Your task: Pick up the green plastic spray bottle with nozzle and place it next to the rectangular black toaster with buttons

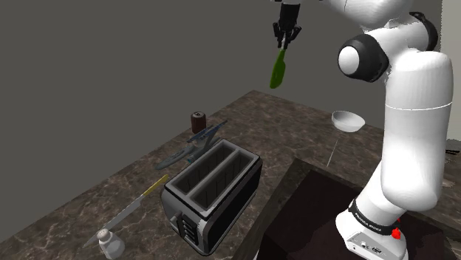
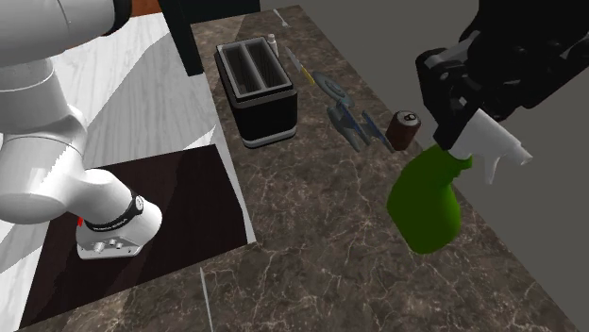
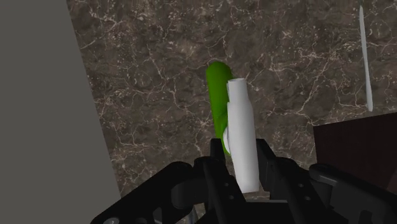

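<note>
Green spray bottle (image 1: 278, 72), clamped at its white nozzle by the tool (image 1: 285, 44), hangs above the bench (image 1: 288, 122), well apart from the black toaster (image 1: 214, 193).

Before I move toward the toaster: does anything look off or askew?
The green spray bottle hangs tilted from the gripper, clasped only at its white nozzle head, high above the countertop. The black toaster stands upright; nothing looks spilled.

My shoulder camera sits beside the stand (image 1: 318, 221), looking down along the counter (image 1: 273, 122). The second exterior camera looks back from the counter's far end, closer in, sharing the toaster (image 2: 257, 85). My wrist camera faces straight down.
</note>
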`<action>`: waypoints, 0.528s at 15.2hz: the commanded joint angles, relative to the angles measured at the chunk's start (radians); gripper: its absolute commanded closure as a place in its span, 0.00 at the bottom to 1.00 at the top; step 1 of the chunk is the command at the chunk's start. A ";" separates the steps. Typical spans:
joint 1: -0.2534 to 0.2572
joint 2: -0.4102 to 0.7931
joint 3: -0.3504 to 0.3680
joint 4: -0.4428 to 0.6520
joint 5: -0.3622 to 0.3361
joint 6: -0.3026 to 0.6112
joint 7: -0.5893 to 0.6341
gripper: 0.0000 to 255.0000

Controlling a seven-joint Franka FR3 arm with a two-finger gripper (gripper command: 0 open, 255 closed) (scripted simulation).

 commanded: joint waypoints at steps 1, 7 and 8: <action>-0.027 0.029 0.003 0.078 0.020 -0.050 -0.002 1.00; 0.143 -0.089 0.016 -0.087 -0.069 0.006 0.122 1.00; 0.171 -0.107 0.021 -0.108 -0.083 0.012 0.147 1.00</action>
